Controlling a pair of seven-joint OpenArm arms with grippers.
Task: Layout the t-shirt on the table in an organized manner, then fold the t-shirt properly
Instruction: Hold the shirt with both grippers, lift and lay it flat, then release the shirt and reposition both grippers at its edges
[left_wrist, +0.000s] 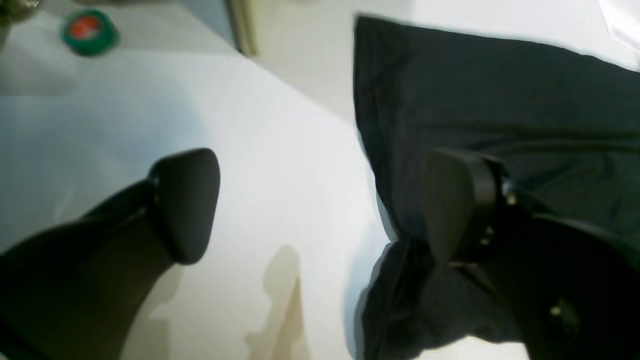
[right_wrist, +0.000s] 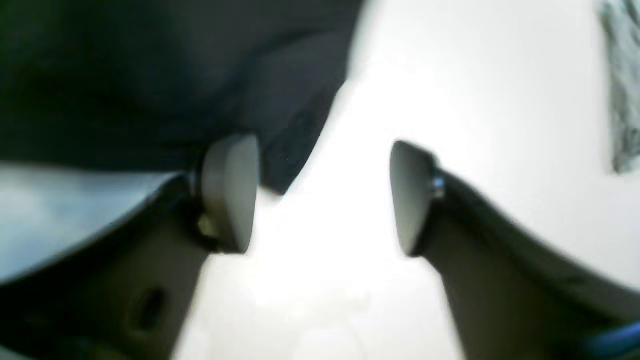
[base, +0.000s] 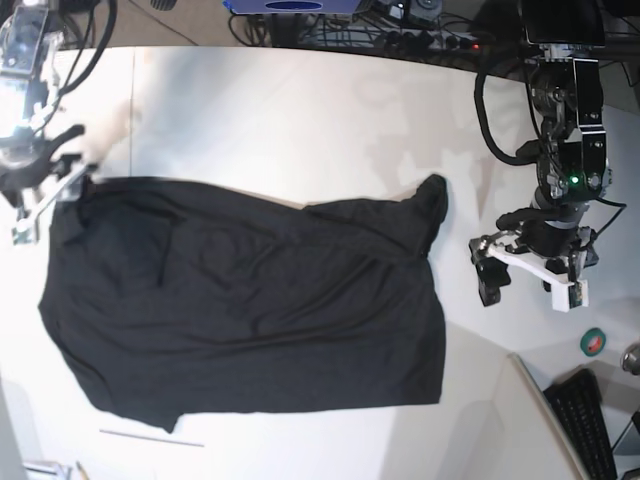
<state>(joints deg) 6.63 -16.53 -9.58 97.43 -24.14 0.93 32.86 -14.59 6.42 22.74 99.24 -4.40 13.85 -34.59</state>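
- Left gripper (left_wrist: 320, 210), seen from the left wrist: jaws spread wide, nothing pinched; one pad over bare table (left_wrist: 280, 165), the other in front of the t-shirt (left_wrist: 500, 100). Black cloth spread flat, cut off at right edge. Blurred green roll with red centre (left_wrist: 90, 31) at top left; any label unreadable.
- Right gripper (right_wrist: 325, 195), seen from the right wrist: jaws apart, only white table between them. Dark cloth fills upper left, badly blurred; contact with left pad impossible to judge. Grey-green patch at right edge, unidentifiable.
- Base view: t-shirt spread across table, print not visible. Cables (base: 400, 30) along far edge, keyboard (base: 590, 425) cropped at bottom right.
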